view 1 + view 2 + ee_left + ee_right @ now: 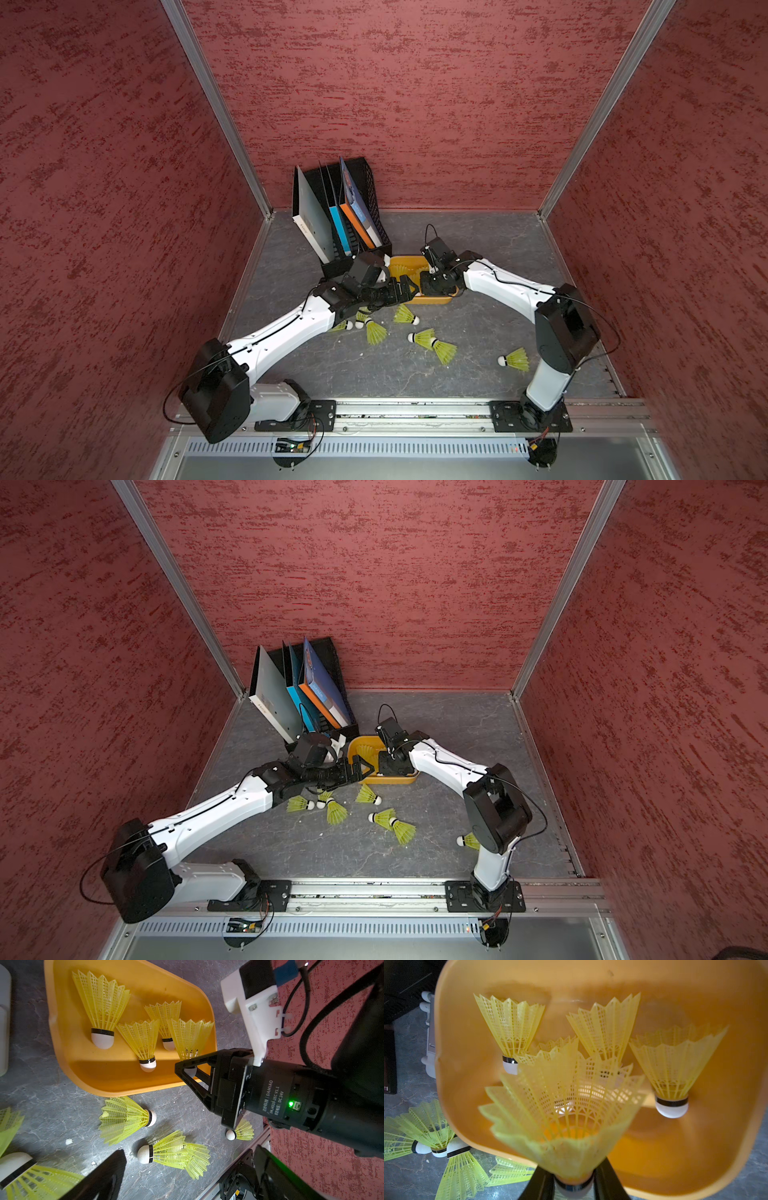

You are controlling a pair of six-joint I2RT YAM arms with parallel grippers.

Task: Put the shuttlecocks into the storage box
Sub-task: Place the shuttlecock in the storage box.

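Seven loose shuttlecocks (422,336) lie on their sides on the grey table (374,378). A lone one is nearest the rail by my right arm, a touching pair sits mid-table, one is just beside the storage box (432,300), and three are partly under my left forearm.

Next in, my left gripper (409,291) has its fingers spread wide with nothing between them. It hangs over the box's near wall and points at my right gripper (572,1186).

The right gripper is clamped on the white cork of the held shuttlecock (562,1118). Its skirt flares away from my fingers over the box's inside, and in the left wrist view the cork is above the near rim.

Four more shuttlecocks lie on the box floor, corks toward the near wall.

The box sits mid-table with its left end by the black mesh file rack (370,187); I cannot tell whether they touch. Books and folders (316,216) lean in the rack.
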